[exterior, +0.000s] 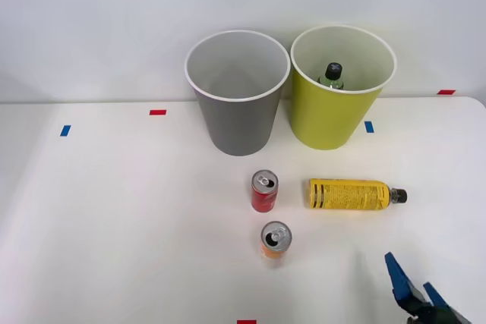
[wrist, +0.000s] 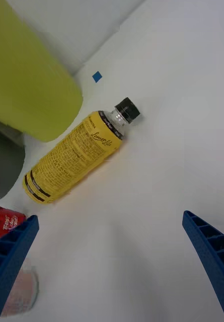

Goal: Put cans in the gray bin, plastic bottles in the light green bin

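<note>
- Front view: right gripper (exterior: pixel 414 294) low near the table's (exterior: pixel 114 210) edge, empty. Yellow-label bottle (exterior: pixel 351 194) lies flat before the light green bin (exterior: pixel 334 104), which already holds the green-tinted bottle (exterior: pixel 331 76). Red can (exterior: pixel 264 191) and orange can (exterior: pixel 275 240) stand upright; gray bin (exterior: pixel 237 96) looks empty.
- Right wrist view: fingers (wrist: pixel 11 256) spread wide, yellow-label bottle (wrist: pixel 76 158) ahead between them. Likely step: approach; next move needs descent and closing across its body.

I'm seeing 2 smooth plastic bins, the gray bin (exterior: pixel 237 119) matt outside, the light green bin (exterior: pixel 328 117) slightly glossier. The red can (exterior: pixel 264 192) and orange can (exterior: pixel 275 241) show shiny silver metal tops. The yellow bottle (wrist: pixel 74 157) wears a glossy printed label. Ribbed blue plastic fingers (wrist: pixel 11 254), matt white table (exterior: pixel 114 225).
</note>
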`<state>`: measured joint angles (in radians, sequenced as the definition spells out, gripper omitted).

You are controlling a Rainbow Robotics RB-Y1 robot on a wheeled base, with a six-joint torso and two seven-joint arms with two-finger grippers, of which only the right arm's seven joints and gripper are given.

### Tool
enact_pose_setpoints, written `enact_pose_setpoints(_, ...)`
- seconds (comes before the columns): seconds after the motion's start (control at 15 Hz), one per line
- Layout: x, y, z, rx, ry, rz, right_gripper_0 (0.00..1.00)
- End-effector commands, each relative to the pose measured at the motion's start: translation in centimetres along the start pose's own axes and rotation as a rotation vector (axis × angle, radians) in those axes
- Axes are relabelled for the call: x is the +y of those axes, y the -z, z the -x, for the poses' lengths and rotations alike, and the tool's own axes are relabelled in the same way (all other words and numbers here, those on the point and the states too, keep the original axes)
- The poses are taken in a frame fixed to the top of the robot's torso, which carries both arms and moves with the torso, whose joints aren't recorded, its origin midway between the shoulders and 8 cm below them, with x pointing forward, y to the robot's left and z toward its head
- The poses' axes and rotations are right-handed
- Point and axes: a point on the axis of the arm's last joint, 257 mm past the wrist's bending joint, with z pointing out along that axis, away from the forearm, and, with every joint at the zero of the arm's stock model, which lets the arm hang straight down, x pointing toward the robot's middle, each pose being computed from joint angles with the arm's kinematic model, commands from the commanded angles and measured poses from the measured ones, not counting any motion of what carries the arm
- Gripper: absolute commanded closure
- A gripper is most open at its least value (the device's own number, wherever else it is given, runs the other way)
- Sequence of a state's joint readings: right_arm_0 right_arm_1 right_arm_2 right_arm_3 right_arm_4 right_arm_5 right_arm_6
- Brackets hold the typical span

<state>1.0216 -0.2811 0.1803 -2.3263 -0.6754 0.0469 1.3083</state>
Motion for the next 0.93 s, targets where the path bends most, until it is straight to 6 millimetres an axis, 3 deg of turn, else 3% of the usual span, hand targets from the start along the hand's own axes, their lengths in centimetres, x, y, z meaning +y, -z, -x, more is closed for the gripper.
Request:
enact_pose_setpoints(0.07,1.3,-1.2,1.3,0.044,-0.148,0.037,0.01)
enact_pose_setpoints(0.53,2.9,-3.6,3.1,0.211,0.062,0.020,0.01)
enact_pose_setpoints(0.73,3.7,-4.6,3.3,0.303,0.038,-0.052,0.01)
enact_pose_setpoints(0.93,3.8,-5.5,3.6,0.327,-0.121,-0.144,0.01)
